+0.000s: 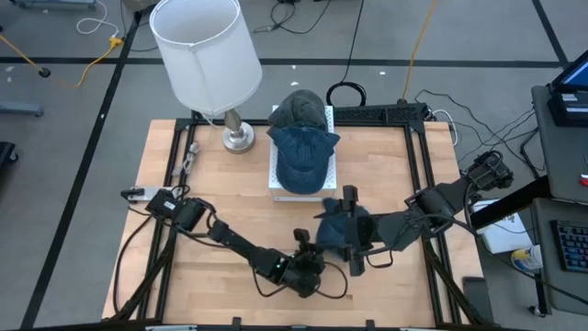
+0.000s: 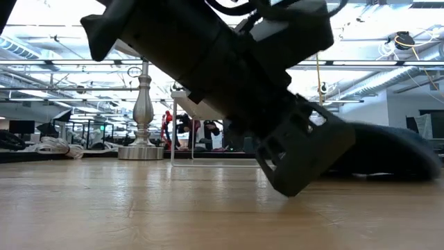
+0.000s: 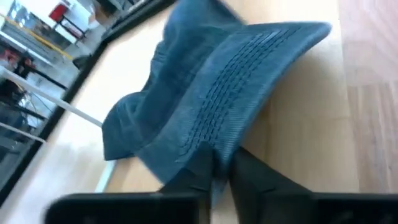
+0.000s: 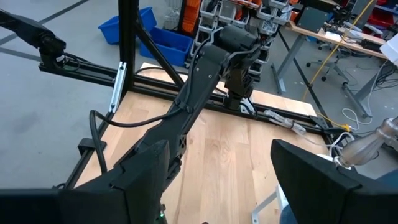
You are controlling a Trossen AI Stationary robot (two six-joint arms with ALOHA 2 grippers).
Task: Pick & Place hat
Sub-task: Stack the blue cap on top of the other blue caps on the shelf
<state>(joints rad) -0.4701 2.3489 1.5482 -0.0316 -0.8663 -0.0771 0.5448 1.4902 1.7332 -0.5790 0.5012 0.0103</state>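
Observation:
A dark blue cap (image 1: pixel 333 223) lies on the wooden table (image 1: pixel 211 165) right of centre near the front; it fills the left wrist view (image 3: pixel 217 93), brim stitching facing the camera, and shows low on the table in the low view (image 2: pixel 388 149). My left gripper (image 1: pixel 312 250) reaches in from the near-left and is shut on the cap (image 3: pixel 214 180). My right gripper (image 1: pixel 352 230) hovers at the cap's right side with fingers spread wide open (image 4: pixel 227 174), touching nothing that I can see. My left gripper pinches the edge of the cap's brim (image 3: pixel 216 152) between its two fingers (image 3: pixel 193 171), coming nearly level from the table's near side. The crown still rests on the table beyond the fingers.
More caps are stacked (image 1: pixel 301 138) on a white tray (image 1: pixel 276 179) at the table's far middle. A lamp with a white shade (image 1: pixel 207 51) and metal base (image 1: pixel 239 138) stands far-left. Black frame rails (image 1: pixel 423 156) line the table's edges. Bare wood lies left of centre.

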